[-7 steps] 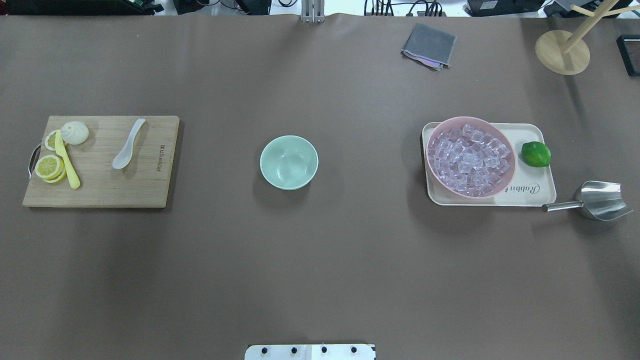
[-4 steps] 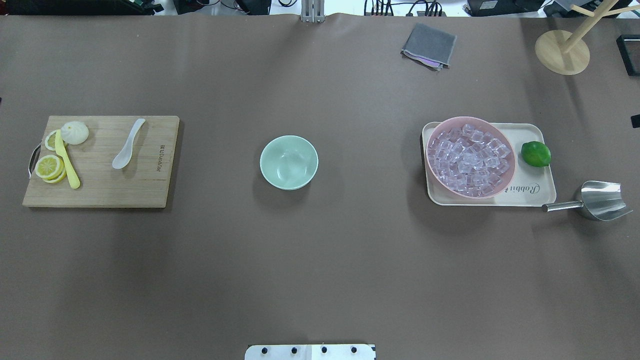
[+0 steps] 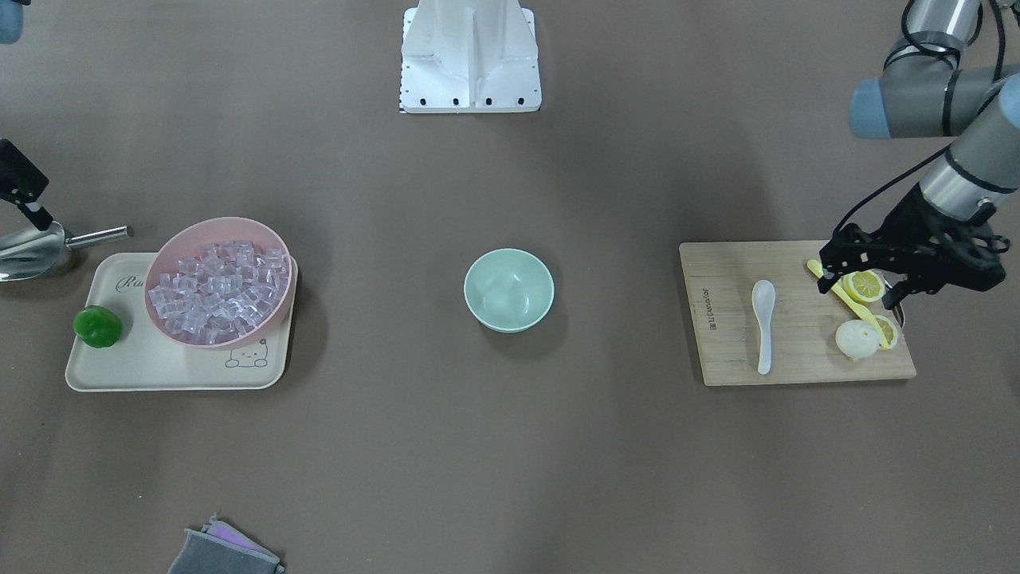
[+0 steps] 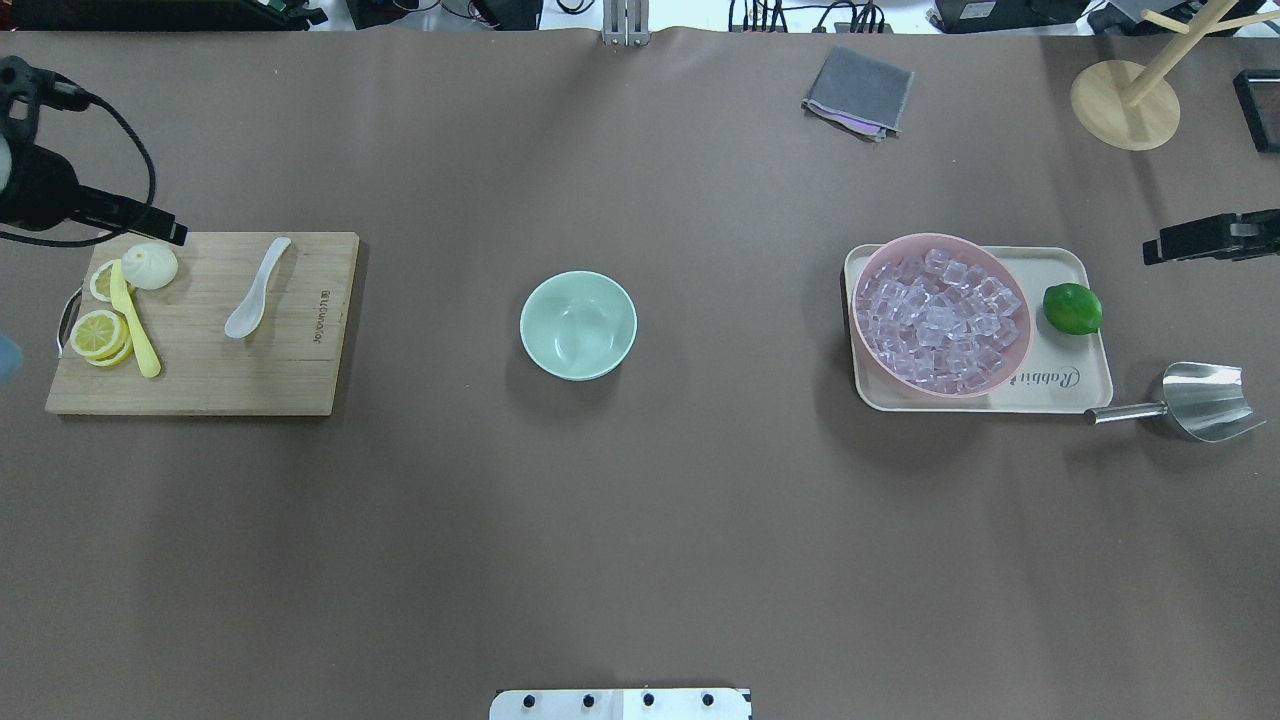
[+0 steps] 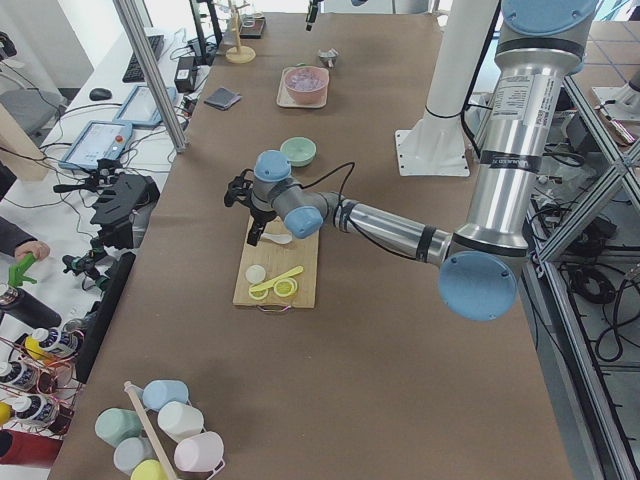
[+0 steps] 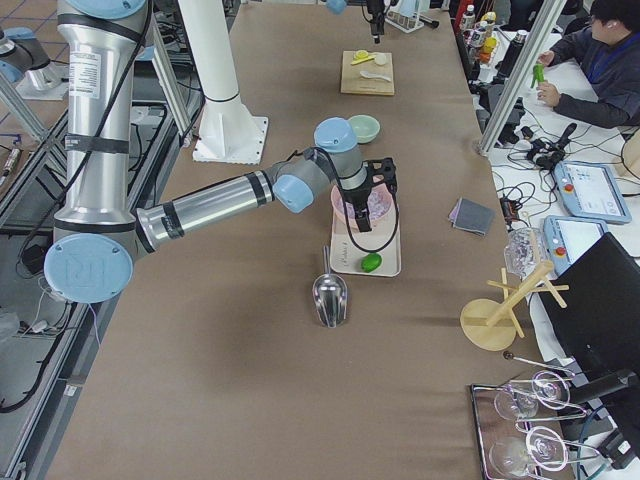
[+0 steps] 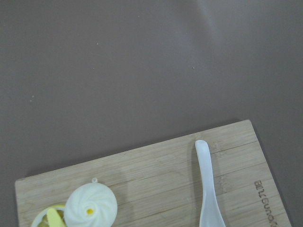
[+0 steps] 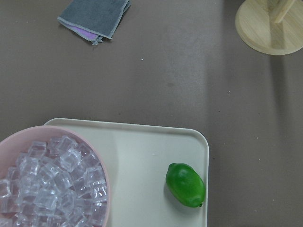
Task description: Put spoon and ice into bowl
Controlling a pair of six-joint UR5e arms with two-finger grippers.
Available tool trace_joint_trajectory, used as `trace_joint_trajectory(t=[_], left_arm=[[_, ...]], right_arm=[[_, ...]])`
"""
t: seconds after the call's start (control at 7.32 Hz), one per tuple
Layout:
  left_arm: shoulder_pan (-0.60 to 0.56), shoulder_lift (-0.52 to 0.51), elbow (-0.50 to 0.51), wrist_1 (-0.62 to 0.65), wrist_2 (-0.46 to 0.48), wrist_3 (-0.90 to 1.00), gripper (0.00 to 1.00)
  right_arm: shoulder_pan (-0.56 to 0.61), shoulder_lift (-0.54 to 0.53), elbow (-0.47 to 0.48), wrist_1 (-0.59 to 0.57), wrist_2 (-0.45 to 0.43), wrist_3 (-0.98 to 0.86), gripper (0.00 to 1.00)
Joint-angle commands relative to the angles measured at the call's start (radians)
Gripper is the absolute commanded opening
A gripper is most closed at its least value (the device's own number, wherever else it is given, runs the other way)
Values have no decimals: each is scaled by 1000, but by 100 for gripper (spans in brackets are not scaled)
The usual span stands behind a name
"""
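- Left gripper [image 3: 861,285]: jaws apart, nothing between them. It has just come into the overhead view, which showed no arm half a second ago. It hangs over the end of the cutting board [image 4: 200,380] farthest from the bowl [image 4: 578,325], by the bun [image 4: 150,265] and lemon slices [image 4: 98,335].
- Right gripper [image 4: 1160,247]: also newly in frame, on the bowl's other side, out past the tray [image 4: 1085,350]. We cannot tell whether its jaws are apart or together.
- Spoon [image 4: 260,288]: flat on the board, on the bowl's left, between the left gripper and the bowl. Untouched.
- Ice [image 4: 940,320]: heaped in the pink bowl [image 4: 1027,335] on the tray, on the bowl's right and well apart from it. None lifted.
- Steel scoop [image 4: 1205,400]: on the table, farther from the bowl than the tray, near the right gripper.
- Bowl: empty.
- Our read: both arms are only on approach, and neither item is in the bowl yet. The left gripper needs to shift toward the bowl to get over the spoon handle.
- Risk as we judge it: a glossy handle lying flat on wood may slip out of the jaws.
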Motion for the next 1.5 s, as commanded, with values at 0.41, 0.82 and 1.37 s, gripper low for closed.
trace_joint_trajectory(t=[0.41,0.82,1.37], left_arm=[[125,-97,182,-161,81,-103,81],[157,-102,187,-161,125,-103,67],[160,-102,205,-163,125,-103,54]], right_arm=[[-150,5,4,-2,-189,98,100],[-150,5,4,-2,-190,97,100],[-156,5,4,-2,-190,97,100]])
